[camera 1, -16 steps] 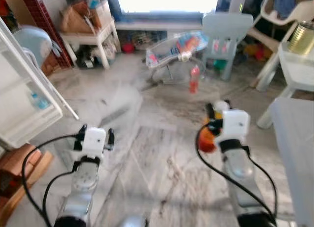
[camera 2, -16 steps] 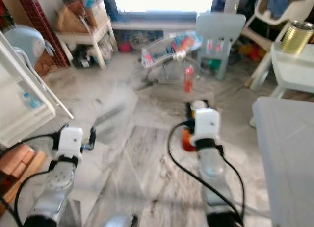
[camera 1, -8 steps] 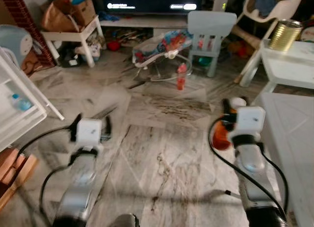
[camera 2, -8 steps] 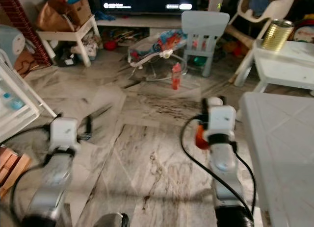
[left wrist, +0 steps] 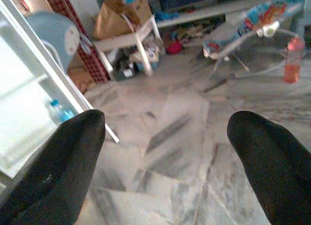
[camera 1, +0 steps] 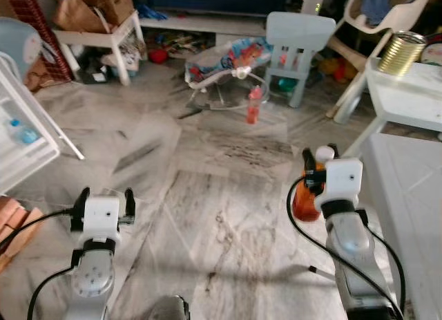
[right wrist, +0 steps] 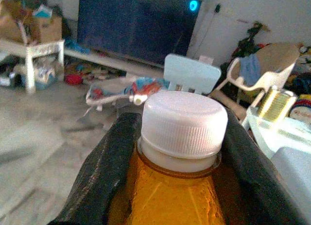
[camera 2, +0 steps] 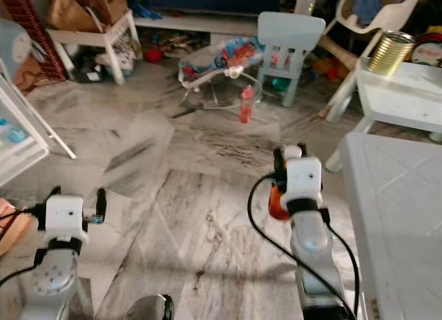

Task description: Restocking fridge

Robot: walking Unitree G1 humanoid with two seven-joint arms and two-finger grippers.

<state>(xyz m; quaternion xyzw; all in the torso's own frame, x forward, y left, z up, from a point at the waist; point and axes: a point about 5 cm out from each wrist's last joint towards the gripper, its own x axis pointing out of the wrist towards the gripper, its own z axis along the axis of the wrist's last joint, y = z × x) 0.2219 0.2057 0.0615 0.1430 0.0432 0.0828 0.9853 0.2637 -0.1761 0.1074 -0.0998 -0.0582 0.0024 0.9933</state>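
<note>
Turning away from the fridge door (camera 1: 27, 137), right end effector (camera 1: 312, 169) grips the orange bottle (right wrist: 170, 196); left end effector (camera 1: 103, 199) spread, empty.

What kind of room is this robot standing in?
Probably a family living room: a dark television, a baby bouncer and a small child's chair stand on the marble floor.

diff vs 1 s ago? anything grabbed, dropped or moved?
Mostly the camera moved: the head view swung right, so the white table shows more and the open fridge has slid towards the edge. Nothing grabbed or let go. The right tool stays shut on the orange bottle; the left tool stays open and empty over the floor.
</note>
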